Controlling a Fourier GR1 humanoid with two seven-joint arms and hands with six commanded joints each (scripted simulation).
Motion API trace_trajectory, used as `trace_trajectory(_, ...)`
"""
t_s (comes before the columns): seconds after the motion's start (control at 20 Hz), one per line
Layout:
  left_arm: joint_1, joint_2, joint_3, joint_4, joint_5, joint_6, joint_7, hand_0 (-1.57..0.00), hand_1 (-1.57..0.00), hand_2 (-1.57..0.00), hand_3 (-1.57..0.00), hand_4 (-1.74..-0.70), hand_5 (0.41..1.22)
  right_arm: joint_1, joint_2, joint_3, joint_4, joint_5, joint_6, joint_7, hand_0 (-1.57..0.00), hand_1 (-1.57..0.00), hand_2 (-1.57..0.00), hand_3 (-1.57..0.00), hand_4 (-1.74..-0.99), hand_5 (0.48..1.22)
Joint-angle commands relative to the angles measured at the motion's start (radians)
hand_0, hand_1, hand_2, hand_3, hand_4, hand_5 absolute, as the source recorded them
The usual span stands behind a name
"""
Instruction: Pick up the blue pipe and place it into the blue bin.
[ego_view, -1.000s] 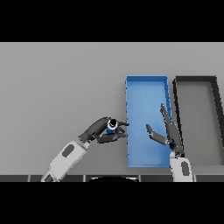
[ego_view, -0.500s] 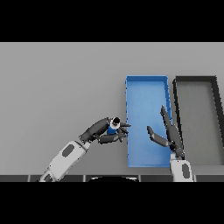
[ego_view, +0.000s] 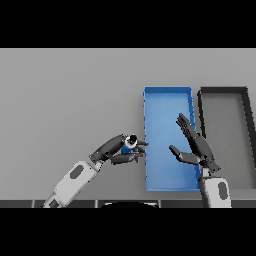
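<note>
I am looking down at a flat grey table (ego_view: 70, 100). Two long trays are sitting on it side by side, with a thin strip of table between them. The blue bin (ego_view: 168, 90) is a box with low walls and a smooth blue floor. Just to its right a dark bin (ego_view: 223, 91) of the same shape is lying, with black walls and a grey floor. Both bins are looking bare inside. My left hand (ego_view: 117, 149) is reaching in from the lower left on a white and grey arm. Its dark fingers (ego_view: 129, 158) and thumb are curling round the blue pipe (ego_view: 128, 146), so it is holding the pipe tight. The pipe is small and round, bright blue, with a dark hole at its top end. It is sitting in my hand just beside the left wall of the blue bin, over the table and not over the bin floor. Only that low wall is standing between the pipe and the bin. My right hand (ego_view: 196, 146) is hanging over the right side of the blue bin. Its fingers are straight and close together, its thumb is sticking out to the left, and it is holding nothing.
</note>
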Motion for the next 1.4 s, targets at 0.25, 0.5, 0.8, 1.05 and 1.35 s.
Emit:
trace_trajectory(0.25,0.005,-0.009,-0.014,0.002,-0.013,0.012,0.000,-1.57,-1.57,-1.57,-1.44,-1.73,1.221,-0.128,-0.114,0.076,-0.136,-0.134,0.128,0.150,0.00,0.00,0.00,0.00,-1.297,0.523)
trace_trajectory(0.5,-0.021,-0.011,-0.004,0.035,-0.025,0.014,-0.004,-1.57,-1.57,-1.57,-1.43,-1.73,1.221,-0.276,-0.136,0.144,-0.160,-0.202,0.163,0.274,0.00,0.00,0.00,0.00,-1.297,0.526)
trace_trajectory(0.8,-0.025,-0.003,0.000,0.032,-0.001,-0.011,-0.028,-1.57,-1.57,-1.57,-1.45,-1.73,1.221,-0.425,-0.108,0.216,-0.106,-0.201,0.235,0.299,0.00,0.00,0.00,0.00,-1.270,0.530)
trace_trajectory(1.05,-0.031,-0.006,0.000,0.047,0.022,-0.037,-0.031,-1.57,-1.57,-1.57,-1.51,-1.73,1.221,-0.513,-0.033,0.270,-0.023,-0.171,0.239,0.351,0.00,0.00,0.00,0.00,-1.226,0.520)
trace_trajectory(1.35,-0.031,0.002,0.004,0.047,0.055,-0.059,-0.010,-1.57,-1.57,-1.57,-1.47,-1.72,1.221,-0.612,0.030,0.285,0.081,-0.172,0.259,0.372,-0.01,-0.04,-0.07,-0.01,-1.241,0.516)
